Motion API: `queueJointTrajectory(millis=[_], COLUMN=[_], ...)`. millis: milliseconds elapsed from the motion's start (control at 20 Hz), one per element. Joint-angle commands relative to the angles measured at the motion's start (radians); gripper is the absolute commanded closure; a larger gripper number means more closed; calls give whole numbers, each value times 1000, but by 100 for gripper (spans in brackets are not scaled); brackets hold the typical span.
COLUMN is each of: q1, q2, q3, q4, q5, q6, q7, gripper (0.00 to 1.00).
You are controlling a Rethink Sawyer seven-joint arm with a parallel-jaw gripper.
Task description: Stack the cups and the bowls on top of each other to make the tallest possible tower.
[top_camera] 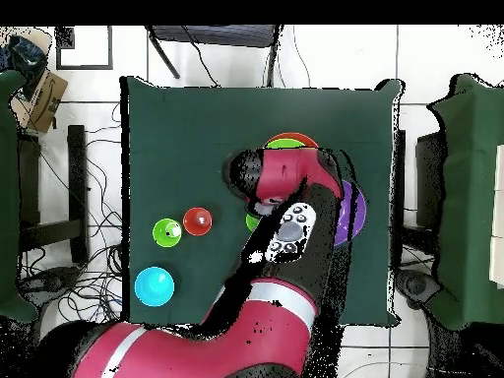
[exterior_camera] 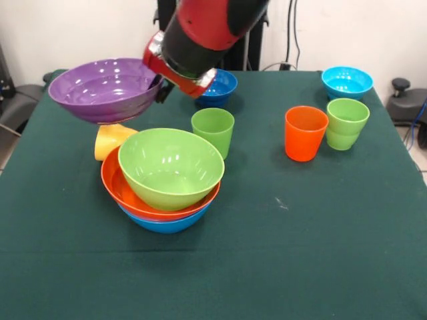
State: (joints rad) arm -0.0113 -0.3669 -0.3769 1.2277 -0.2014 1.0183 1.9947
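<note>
Fingers (exterior_camera: 160, 85) look clamped on the purple bowl's (exterior_camera: 107, 89) rim, holding it up at upper left. Next it needs centring over the lime bowl (exterior_camera: 171, 168) stack and lowering.

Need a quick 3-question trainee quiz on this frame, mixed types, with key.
1. True or false: the purple bowl rests on the table.
2. Which bowl tops the pile? A lime green bowl B orange bowl C blue bowl
3. Fill in: the cup lying on its side behind the pile is ____.

Key: 1 false, it is held up beside the arm. 2 A. 3 yellow.
</note>
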Motion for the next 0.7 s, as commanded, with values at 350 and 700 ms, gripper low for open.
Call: queueJointTrajectory(millis=[350,700], q1=[34,47], q2=[23,48], q3=[52,68], q4=[-218,-256], q5=[19,41], q6=[181,188], q7=[95,133], gripper=[100,100])
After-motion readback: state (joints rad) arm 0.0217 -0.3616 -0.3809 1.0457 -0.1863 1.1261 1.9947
